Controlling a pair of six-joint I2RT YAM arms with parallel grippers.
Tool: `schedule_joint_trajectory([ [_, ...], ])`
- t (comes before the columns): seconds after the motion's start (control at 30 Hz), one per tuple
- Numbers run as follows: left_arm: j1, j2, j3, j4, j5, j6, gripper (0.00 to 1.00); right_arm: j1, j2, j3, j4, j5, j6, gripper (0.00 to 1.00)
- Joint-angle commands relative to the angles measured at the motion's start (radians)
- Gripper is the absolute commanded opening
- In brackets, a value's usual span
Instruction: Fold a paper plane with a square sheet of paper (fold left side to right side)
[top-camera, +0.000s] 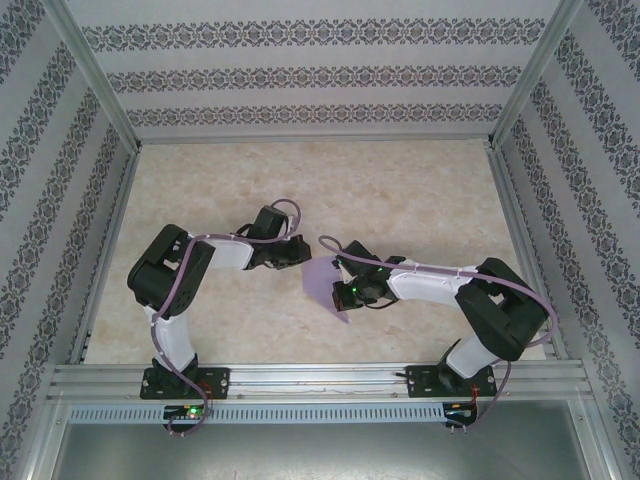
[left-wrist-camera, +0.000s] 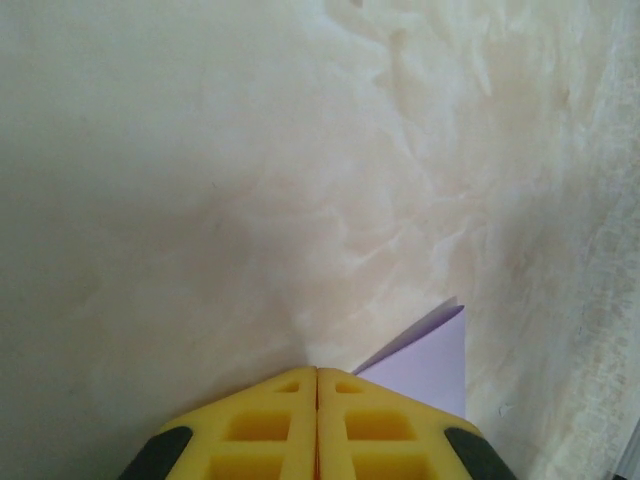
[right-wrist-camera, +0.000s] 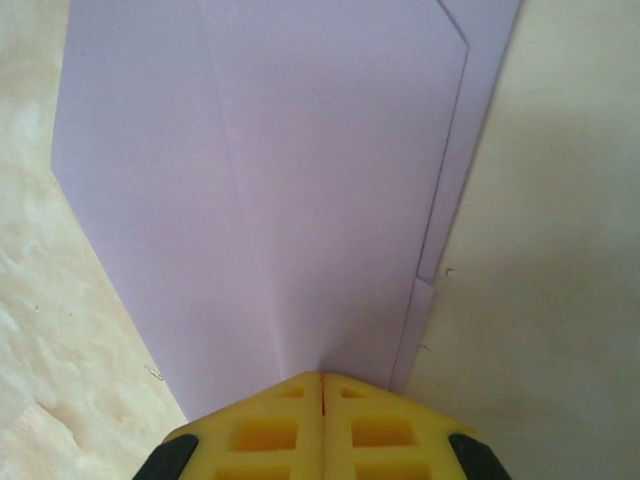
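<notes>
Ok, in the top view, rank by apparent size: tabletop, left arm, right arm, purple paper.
Largest: tabletop.
Then left arm and right arm, which look alike, so unranked.
Smallest: purple paper, partly hidden under the right arm.

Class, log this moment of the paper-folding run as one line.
stage: paper partly folded, flat on table | left gripper: shut, beside paper corner | right gripper: shut, tips at paper's crease

Right wrist view: paper (right-wrist-camera: 300, 180) cut off at top edge; overhead, right hand (top-camera: 338, 273) covers part.
</notes>
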Motion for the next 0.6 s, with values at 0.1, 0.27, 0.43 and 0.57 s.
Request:
schedule_joint_trajectory([
  [0.1,0.073,-0.011,0.046,-0.105,-0.070,0.107,0.08,-0.009,0.064,-0.082,-0.159,0.182,-0.009,0.00],
  [0.27,0.079,-0.148,0.033,-0.172,-0.079,0.148,0.08,-0.016,0.044,-0.098,-0.129,0.170,0.003,0.00],
  [0.43,0.020,-0.287,-0.046,-0.147,-0.040,0.128,0.08,-0.028,0.022,-0.115,-0.097,0.143,0.008,0.00],
  [0.57,-0.063,-0.298,-0.092,-0.048,0.014,0.058,0.08,-0.038,0.019,-0.117,-0.086,0.129,0.006,0.00],
])
